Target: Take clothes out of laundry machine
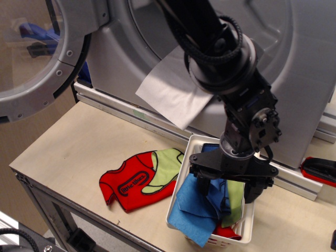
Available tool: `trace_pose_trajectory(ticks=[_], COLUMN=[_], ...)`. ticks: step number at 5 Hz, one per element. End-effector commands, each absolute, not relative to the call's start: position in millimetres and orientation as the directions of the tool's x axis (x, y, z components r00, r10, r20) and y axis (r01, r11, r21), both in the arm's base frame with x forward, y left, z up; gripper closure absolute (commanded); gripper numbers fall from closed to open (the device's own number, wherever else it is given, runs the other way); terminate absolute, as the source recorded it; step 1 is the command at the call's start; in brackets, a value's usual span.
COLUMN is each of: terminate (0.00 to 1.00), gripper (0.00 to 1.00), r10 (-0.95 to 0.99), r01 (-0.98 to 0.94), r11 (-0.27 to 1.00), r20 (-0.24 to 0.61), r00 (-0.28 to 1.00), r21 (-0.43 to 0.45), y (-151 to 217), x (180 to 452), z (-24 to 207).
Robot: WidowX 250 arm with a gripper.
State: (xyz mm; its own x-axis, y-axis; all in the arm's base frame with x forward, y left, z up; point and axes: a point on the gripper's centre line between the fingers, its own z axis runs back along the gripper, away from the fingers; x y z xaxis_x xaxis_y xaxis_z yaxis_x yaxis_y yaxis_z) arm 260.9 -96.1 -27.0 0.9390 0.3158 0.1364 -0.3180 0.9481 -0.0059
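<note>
The silver-grey laundry machine (pixel 307 79) stands at the back with its round door (pixel 68 58) swung open to the left. A pale grey-white sheet (pixel 170 92) hangs out of the drum opening. My gripper (pixel 228 189) is low over the white slatted basket (pixel 248 231), with its fingers (pixel 202 185) spread apart. A bright blue cloth (pixel 194 210) lies under and between them, draped over the basket's front edge. A green cloth (pixel 236 202) lies beside it in the basket. My arm hides part of the drum opening.
A red shirt with a green patch (pixel 134 184) lies flat on the table left of the basket. A red and black object (pixel 321 170) sits at the right by the machine's base. Blue shapes (pixel 37 34) show through the door window. The table's front edge is close.
</note>
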Motion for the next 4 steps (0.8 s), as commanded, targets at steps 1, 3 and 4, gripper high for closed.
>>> trace_pose_trajectory(ticks=[1, 3, 4], terminate=[0.00, 0.00, 1.00], gripper=[0.00, 0.00, 0.00], r10=[0.340, 0.313, 0.313], r01=[-0.327, -0.298, -0.298], r11=[0.939, 0.949, 0.949], r20=[0.139, 0.190, 0.190], r00=[0.930, 0.931, 0.931], r21=[-0.105, -0.102, -0.102], y=[-79, -55, -55], x=[285, 293, 293], z=[57, 76, 76])
